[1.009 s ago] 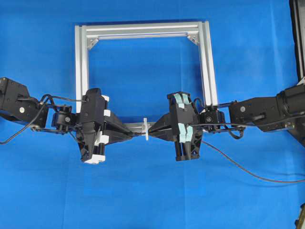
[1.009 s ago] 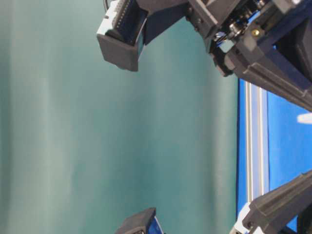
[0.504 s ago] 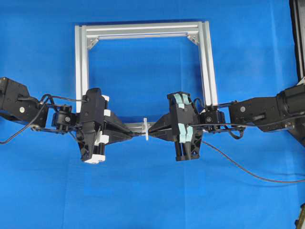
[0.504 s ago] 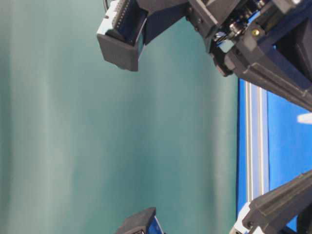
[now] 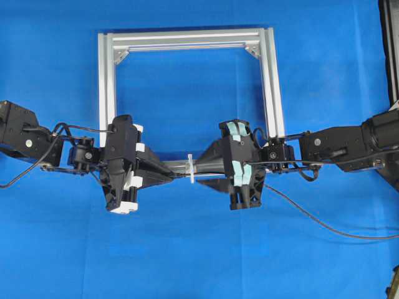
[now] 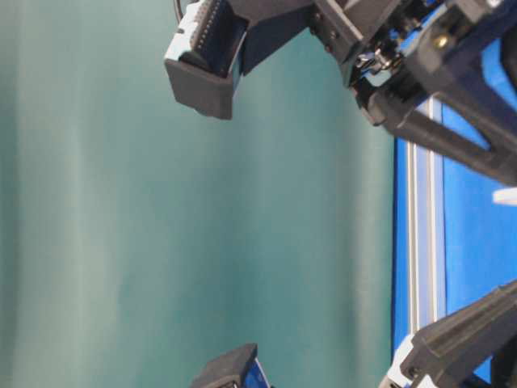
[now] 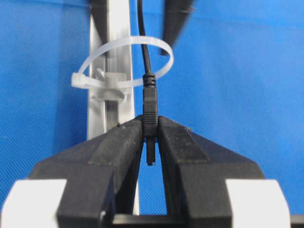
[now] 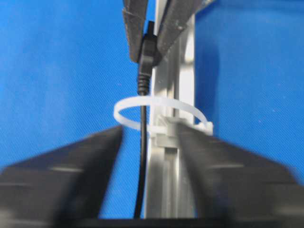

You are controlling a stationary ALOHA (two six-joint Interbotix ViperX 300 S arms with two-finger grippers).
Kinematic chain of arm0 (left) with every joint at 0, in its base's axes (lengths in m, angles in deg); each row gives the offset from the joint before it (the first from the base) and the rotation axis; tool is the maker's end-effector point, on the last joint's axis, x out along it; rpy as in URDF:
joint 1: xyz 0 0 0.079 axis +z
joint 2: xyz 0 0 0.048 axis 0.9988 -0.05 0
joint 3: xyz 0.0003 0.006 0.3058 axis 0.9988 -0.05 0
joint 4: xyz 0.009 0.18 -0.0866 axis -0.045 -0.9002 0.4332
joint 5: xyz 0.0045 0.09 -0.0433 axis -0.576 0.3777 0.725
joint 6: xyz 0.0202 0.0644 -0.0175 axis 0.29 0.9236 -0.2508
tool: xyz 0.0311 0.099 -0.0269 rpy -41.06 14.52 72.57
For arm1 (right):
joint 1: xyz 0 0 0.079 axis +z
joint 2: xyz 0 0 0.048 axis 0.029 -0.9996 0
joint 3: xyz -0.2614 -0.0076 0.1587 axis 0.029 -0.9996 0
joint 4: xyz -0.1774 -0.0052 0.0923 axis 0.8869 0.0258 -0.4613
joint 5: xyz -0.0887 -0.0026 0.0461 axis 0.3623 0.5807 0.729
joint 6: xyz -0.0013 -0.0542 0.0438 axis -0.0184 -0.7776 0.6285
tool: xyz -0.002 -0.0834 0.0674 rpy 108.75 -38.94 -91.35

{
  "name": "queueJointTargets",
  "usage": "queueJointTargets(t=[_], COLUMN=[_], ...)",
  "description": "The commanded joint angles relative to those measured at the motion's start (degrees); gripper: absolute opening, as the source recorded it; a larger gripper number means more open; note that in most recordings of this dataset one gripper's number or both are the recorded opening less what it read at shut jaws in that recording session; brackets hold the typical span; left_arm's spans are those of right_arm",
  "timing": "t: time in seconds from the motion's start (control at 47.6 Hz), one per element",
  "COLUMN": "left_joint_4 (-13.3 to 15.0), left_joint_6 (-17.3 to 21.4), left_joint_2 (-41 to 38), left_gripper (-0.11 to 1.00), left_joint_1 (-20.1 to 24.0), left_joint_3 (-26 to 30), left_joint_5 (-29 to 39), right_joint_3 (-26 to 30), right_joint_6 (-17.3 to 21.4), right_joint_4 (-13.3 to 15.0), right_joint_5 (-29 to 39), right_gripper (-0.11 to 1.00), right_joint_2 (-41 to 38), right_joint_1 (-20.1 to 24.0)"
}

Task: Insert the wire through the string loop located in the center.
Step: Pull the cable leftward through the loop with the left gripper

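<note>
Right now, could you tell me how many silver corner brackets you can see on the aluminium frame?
2: one bracket in the frame's top-left inner corner, one in the top-right. The grippers cover the lower corners, so more may be hidden.

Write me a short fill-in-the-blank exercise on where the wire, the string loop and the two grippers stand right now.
1. The wire runs through the white string loop, and its plug is clamped by the ____ gripper.
2. The fingers of the right gripper stand ____ on either side of the wire, not touching it.
3. The string loop is fastened to a bar of the silver ____.

Missing words: left; open; frame
</note>
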Motion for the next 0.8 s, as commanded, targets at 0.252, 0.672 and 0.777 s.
queueJointTargets(t=[0.252, 0.672, 0.777], left_joint_4=[-0.18, -0.09, -0.09], left_joint_6=[0.09, 0.09, -0.09], left_joint_2=[1.14, 3.25, 5.89], left_gripper=[0.08, 0.08, 0.08], left_joint_1=[0.09, 0.09, 0.09], left_joint_3=[0.79, -2.11, -5.01], left_joint_5=[-0.26, 0.00, 0.00], right_joint_3=[0.70, 0.70, 0.79], right_joint_6=[0.00, 0.00, 0.00], right_joint_4=[0.00, 0.09, 0.00], right_joint_5=[0.88, 0.88, 0.97], right_gripper=[0.90, 0.90, 0.90], right_joint_2=[0.70, 0.70, 0.70], right_joint_1=[-0.09, -0.09, -0.09])
